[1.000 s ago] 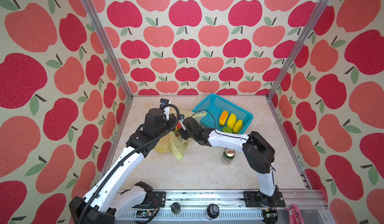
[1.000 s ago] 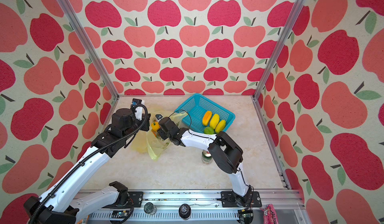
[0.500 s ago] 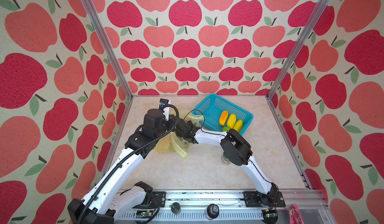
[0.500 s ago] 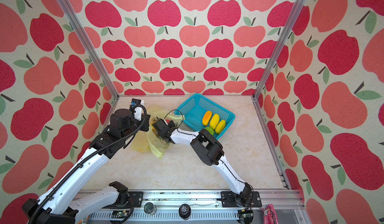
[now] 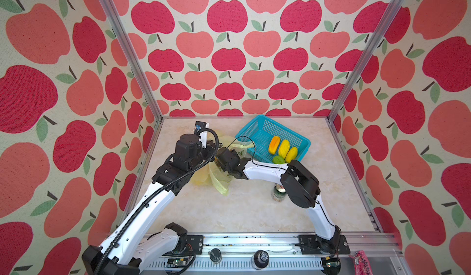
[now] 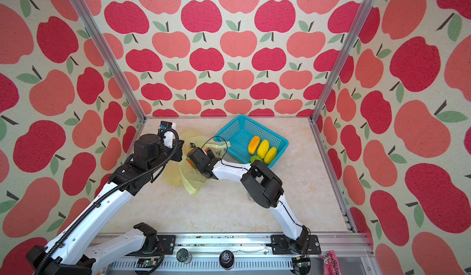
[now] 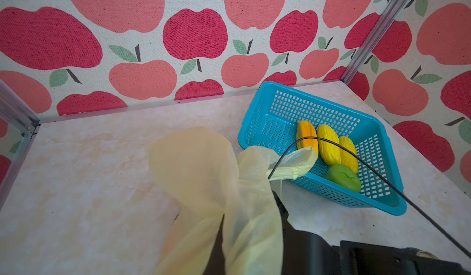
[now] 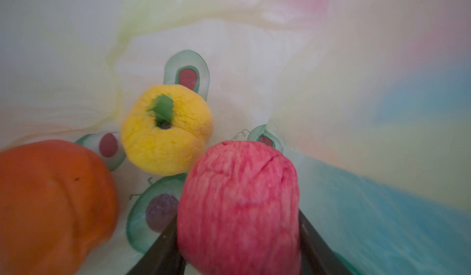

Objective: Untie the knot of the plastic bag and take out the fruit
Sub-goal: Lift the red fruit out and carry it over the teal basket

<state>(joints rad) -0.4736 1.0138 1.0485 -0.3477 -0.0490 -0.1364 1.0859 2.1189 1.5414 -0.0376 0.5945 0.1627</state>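
My right end effector (image 8: pixel 237 217) is down inside the plastic bag (image 5: pixel 219 182). Its two dark fingers (image 8: pixel 163 245) are spread about as wide as the pink-red fruit (image 8: pixel 239 197) and sit against either side of it. That wrist view is pretty blurry, so I can't tell how firm the grip is. Right next to it in the bag are one yellow stemmed fruit (image 8: pixel 167 130), touching the pink-red one, and one orange fruit (image 8: pixel 51 204) just beside them. So that's three pieces in the bag that I can see.

My left end effector (image 6: pixel 179 150) is clamped fully shut. Its fingers are hidden behind the yellow film, but the bag's handle loop comes straight out of it in the wrist view, so it has the top of the bag pinched and held up. The bag is left of centre in both top views, with its lower part on the bench (image 5: pixel 242 210).

Further out there's one teal basket (image 7: pixel 331 192) just right of the bag, toward the back wall. It has four fruits in it: one orange-yellow fruit (image 7: pixel 307 137), two lumpy yellow fruits (image 7: pixel 328 145) and one green fruit (image 7: pixel 344 178). A strand of the bag drapes over the basket's near corner. One green can (image 5: pixel 277 193) stands lower right of the bag, partly behind my right elbow.
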